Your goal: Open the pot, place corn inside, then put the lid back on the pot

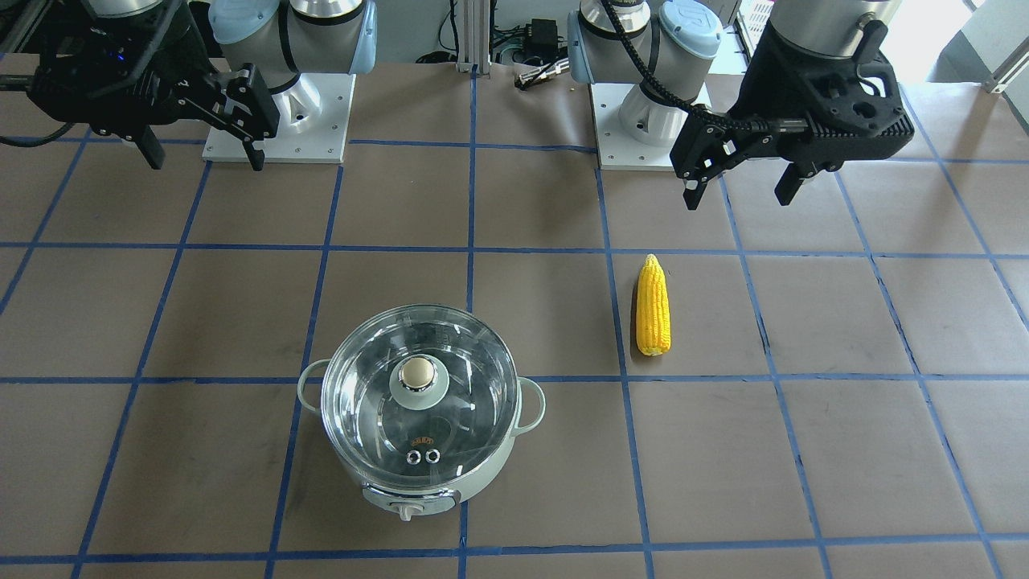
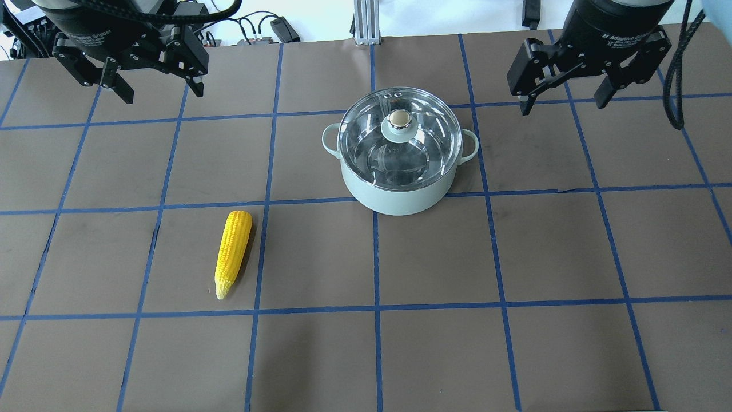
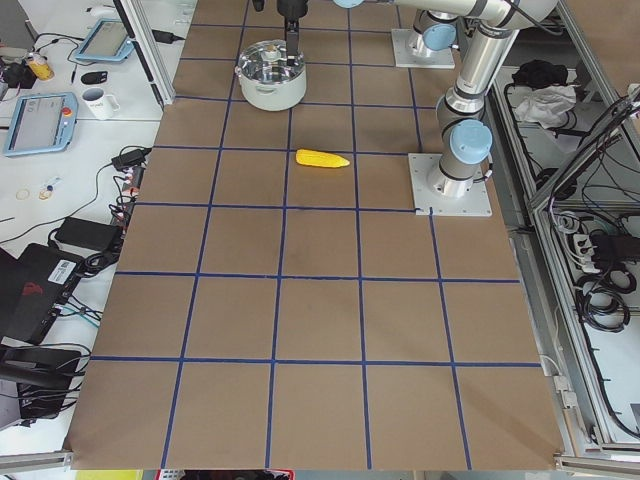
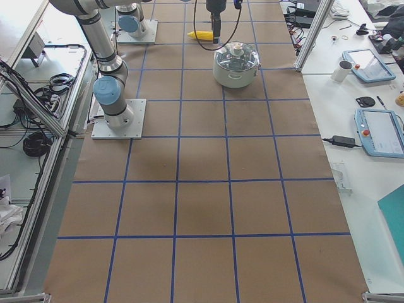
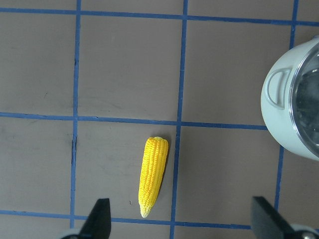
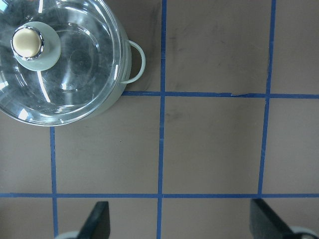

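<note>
Opposed overhead, front views share the pot [image 2: 400,200]; wrist cameras apparently downward.

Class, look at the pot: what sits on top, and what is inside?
The lid covers the pot. Through its glass only bare steel shows; its knob hides the centre.

brown table [image 2: 572,257] | blue tape grid [image 2: 377,307] | white mug [image 3: 100,101] near teach pendant [image 3: 38,122]

The lid [image 2: 400,140] is looking like clear glossy glass, and the pot [image 2: 400,197] is showing a smooth, slightly shiny coat. The corn [image 2: 233,252] is looking bumpy and plasticky, with matt brown paper covering the table [image 2: 572,257].
</note>
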Robot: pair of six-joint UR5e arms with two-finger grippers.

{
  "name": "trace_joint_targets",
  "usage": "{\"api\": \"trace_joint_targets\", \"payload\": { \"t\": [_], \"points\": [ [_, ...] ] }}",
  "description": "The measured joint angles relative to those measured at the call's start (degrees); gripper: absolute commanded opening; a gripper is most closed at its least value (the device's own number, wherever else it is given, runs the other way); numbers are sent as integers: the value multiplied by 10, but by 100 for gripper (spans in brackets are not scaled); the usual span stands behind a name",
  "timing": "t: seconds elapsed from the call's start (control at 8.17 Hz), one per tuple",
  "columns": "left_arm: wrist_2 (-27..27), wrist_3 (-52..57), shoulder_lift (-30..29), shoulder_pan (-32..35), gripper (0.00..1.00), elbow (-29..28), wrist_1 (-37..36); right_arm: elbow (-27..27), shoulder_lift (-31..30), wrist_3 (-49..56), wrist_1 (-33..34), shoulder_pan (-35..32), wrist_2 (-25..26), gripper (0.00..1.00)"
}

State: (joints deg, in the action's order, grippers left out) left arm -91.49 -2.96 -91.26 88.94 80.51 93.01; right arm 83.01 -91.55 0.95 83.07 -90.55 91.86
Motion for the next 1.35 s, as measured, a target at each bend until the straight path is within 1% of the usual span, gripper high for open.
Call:
{"api": "trace_joint_targets", "payload": {
  "t": [0.49, 0.86, 0.98, 1.1, 1.35],
  "points": [
    [0, 7, -8, 0, 100, 7, 2, 0, -1, 3, 0, -1, -1, 100],
    [-1, 63, -11, -2, 100, 75, -12, 1, -1, 3, 2, -1, -4, 100],
    [0, 83, -23, -4, 100, 101, -37, 1, -1, 3, 3, -2, -6, 100],
    [1, 105, -42, -6, 100, 132, -77, 2, -2, 2, 3, -3, -7, 100],
    [2, 152, -70, -19, 100, 197, -185, 2, -2, 2, 4, -4, -7, 100]
  ]
}}
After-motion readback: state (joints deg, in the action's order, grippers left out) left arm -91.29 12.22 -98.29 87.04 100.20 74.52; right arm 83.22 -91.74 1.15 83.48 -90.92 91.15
